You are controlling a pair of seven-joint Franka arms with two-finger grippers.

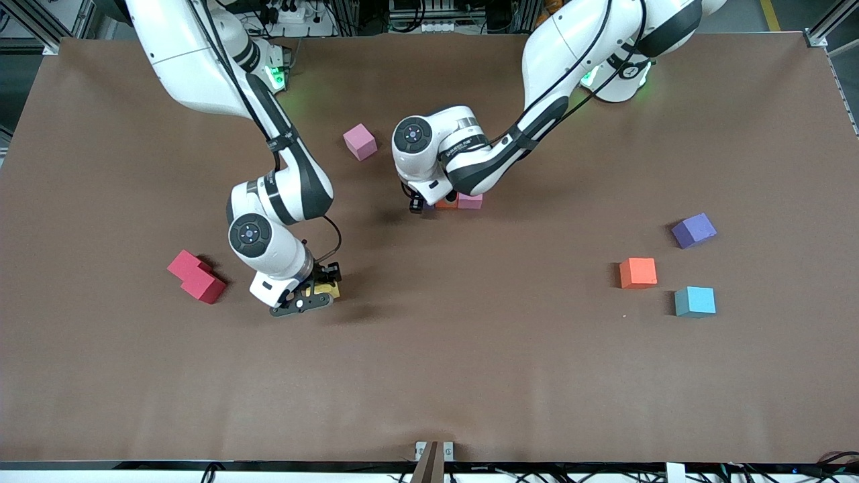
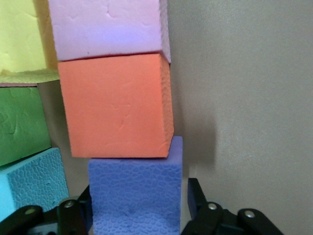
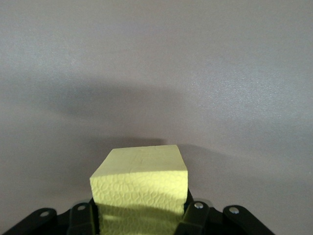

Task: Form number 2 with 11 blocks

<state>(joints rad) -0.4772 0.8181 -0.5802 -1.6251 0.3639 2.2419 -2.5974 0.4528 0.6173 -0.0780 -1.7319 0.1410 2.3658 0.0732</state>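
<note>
Wide bare tabletop (image 1: 429, 376) along camera-side edge. Right gripper (image 1: 315, 295) low at 7 o'clock of centre, fingers (image 3: 195, 215) pinching yellow block (image 3: 142, 183). Left gripper (image 2: 139, 215) at centre, fingers (image 2: 198, 196) spread beside blue-purple block (image 2: 134, 191), which touches orange block (image 2: 115, 105) and pink block (image 2: 105, 24) in row. Green block (image 2: 19, 122) alongside.

Both arms: glossy white rounded shells with black bands at the joints, a dark round cap with a small blue centre on the joint just above each pincer, and thin black cables along the outside of the links. Left pincer (image 1: 429, 203) and right pincer (image 1: 321, 290): matte black fingers, silver screw heads on the black brackets beside them. Green lights at both bases.
</note>
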